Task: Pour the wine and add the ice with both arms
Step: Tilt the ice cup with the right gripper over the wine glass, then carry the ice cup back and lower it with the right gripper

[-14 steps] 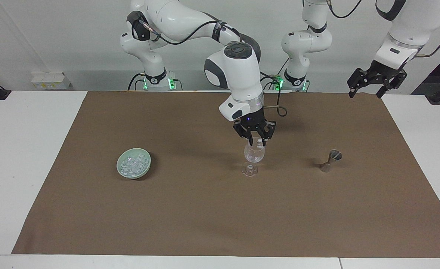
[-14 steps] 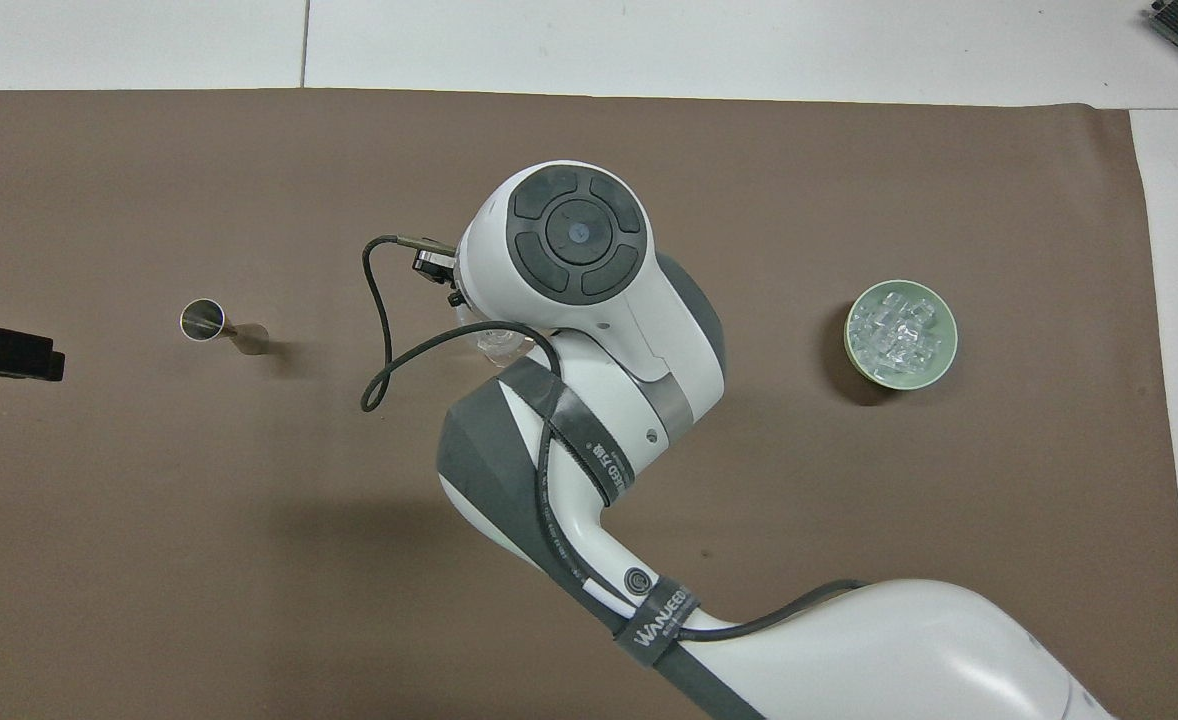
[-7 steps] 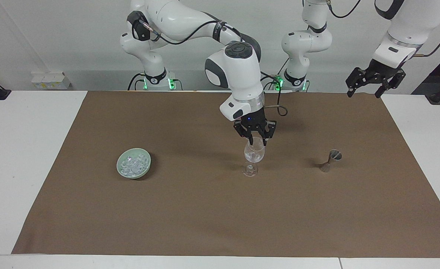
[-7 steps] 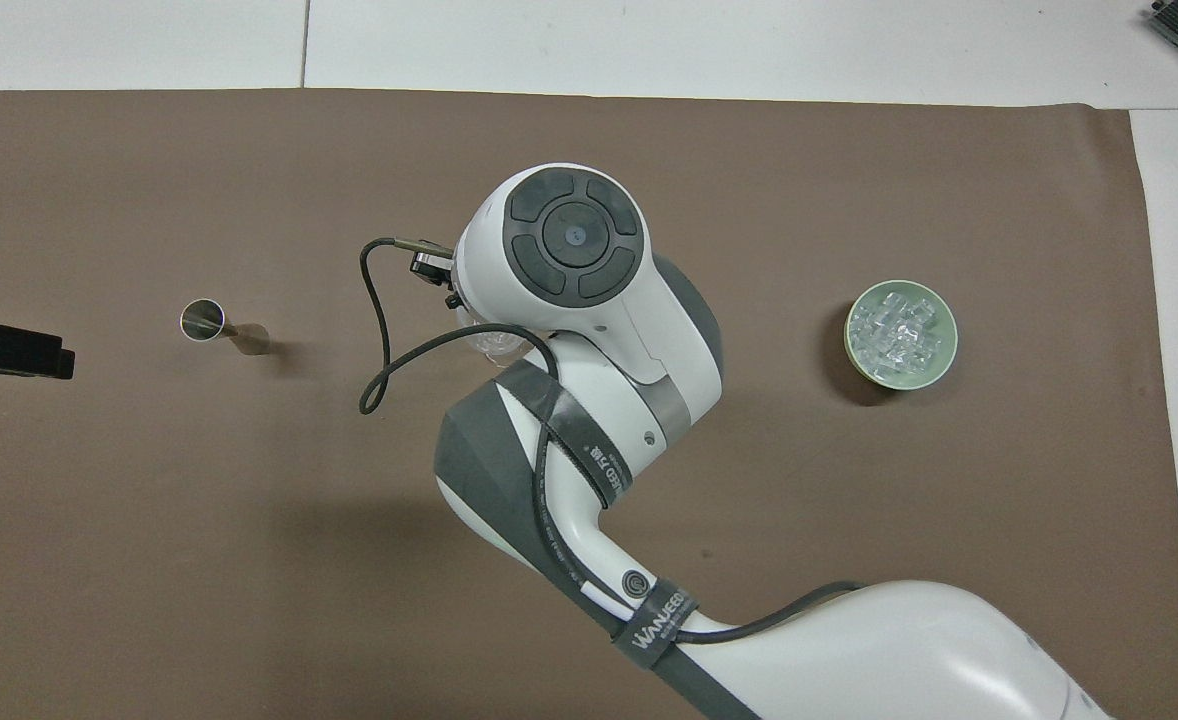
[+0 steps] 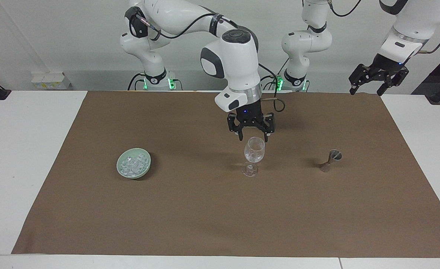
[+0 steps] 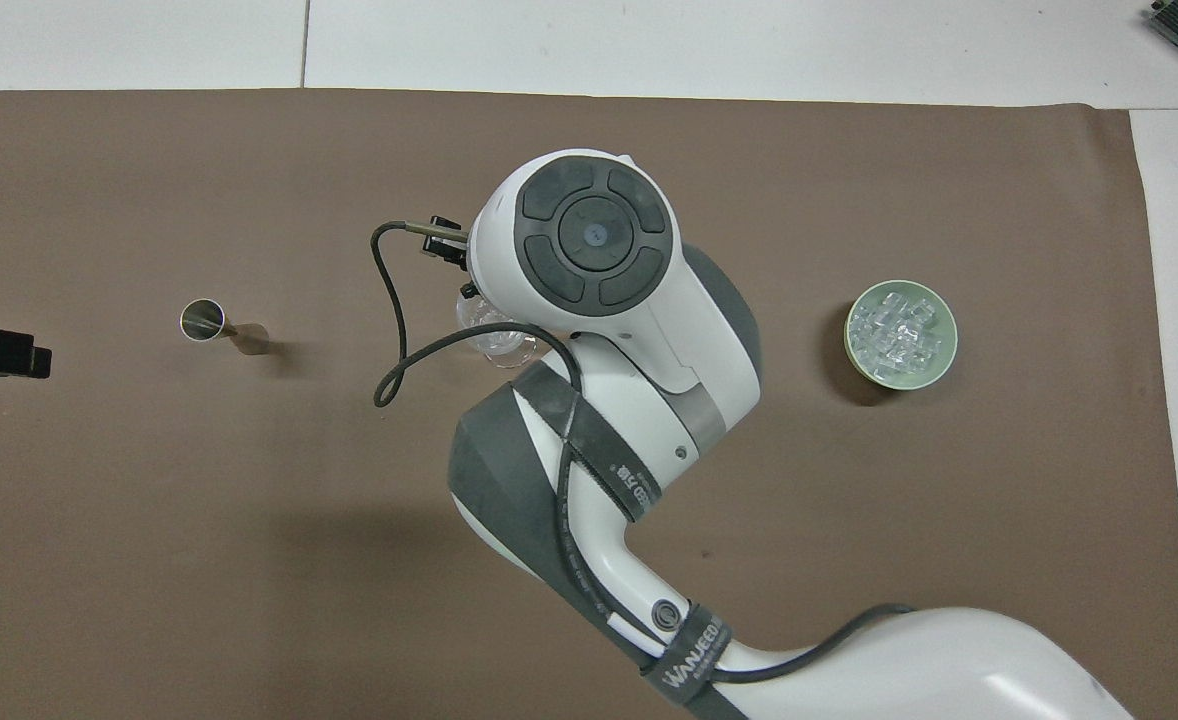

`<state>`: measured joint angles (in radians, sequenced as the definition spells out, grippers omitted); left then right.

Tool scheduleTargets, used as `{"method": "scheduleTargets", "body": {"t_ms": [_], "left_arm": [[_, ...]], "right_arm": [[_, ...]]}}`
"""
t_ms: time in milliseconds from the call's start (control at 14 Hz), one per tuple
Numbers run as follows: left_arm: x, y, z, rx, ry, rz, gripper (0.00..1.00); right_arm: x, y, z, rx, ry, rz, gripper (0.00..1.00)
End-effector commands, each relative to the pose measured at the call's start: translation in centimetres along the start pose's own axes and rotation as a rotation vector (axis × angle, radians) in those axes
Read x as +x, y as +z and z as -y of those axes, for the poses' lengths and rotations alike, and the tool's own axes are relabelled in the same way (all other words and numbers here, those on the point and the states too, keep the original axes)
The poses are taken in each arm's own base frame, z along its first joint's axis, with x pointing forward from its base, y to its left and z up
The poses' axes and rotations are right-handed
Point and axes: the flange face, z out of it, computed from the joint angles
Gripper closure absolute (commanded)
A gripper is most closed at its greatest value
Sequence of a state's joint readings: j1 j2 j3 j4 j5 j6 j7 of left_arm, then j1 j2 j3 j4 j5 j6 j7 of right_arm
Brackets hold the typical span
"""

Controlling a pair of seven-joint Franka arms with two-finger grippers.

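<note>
A clear stemmed glass (image 5: 254, 151) stands upright on the brown mat, mostly hidden under the right arm in the overhead view (image 6: 489, 338). My right gripper (image 5: 252, 136) hangs open just above its rim, not touching it. The ice (image 5: 132, 163) is a heap of small clear cubes in a pale green bowl (image 5: 145, 167) toward the right arm's end of the table, also seen in the overhead view (image 6: 897, 330). My left gripper (image 5: 366, 89) waits open, high over the mat's edge at the left arm's end.
A small metal jigger (image 5: 331, 160) stands on the mat between the glass and the left arm's end, also seen in the overhead view (image 6: 211, 322). The brown mat (image 5: 220, 216) covers most of the white table.
My right gripper has risen from the glass's rim to just above it and its fingers have spread. My left gripper has lifted slightly.
</note>
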<state>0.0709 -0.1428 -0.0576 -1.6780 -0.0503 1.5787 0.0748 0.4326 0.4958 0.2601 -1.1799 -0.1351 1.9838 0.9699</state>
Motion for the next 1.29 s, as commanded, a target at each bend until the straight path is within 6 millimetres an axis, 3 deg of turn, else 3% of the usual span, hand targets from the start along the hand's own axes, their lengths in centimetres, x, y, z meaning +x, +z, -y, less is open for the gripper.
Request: {"method": "scheduleTargets", "body": {"t_ms": [0,214,643,786,1000,1214], "left_arm": [[-0.4,-0.7,-0.3,-0.010,0.007,0.000,0.00],[-0.4,-0.7,-0.2,-0.010,0.005,0.000,0.00],[-0.4,-0.7,-0.2,-0.010,0.005,0.000,0.00],[-0.4,-0.7,-0.2,-0.010,0.005,0.000,0.00],[-0.4,-0.7,-0.2,-0.010,0.005,0.000,0.00],[-0.4,-0.7,-0.2,-0.010,0.005,0.000,0.00]], "right_arm": [[0.3,-4.1,-2.8,-0.039,-0.016,-0.031,0.00],[1.6,-8.1,-5.5,-0.070,-0.009,-0.049,0.00],[6.4,-17.4,-14.5,-0.131,-0.110,-0.087,0.00],[7.5,-18.0,-16.8,-0.164,-0.126,-0.072,0.00],[7.9,-19.0,-18.8,-0.192,-0.147,-0.054,0.00],[8.1,-19.4,-22.0,-0.242,-0.160,-0.013,0.00]]}}
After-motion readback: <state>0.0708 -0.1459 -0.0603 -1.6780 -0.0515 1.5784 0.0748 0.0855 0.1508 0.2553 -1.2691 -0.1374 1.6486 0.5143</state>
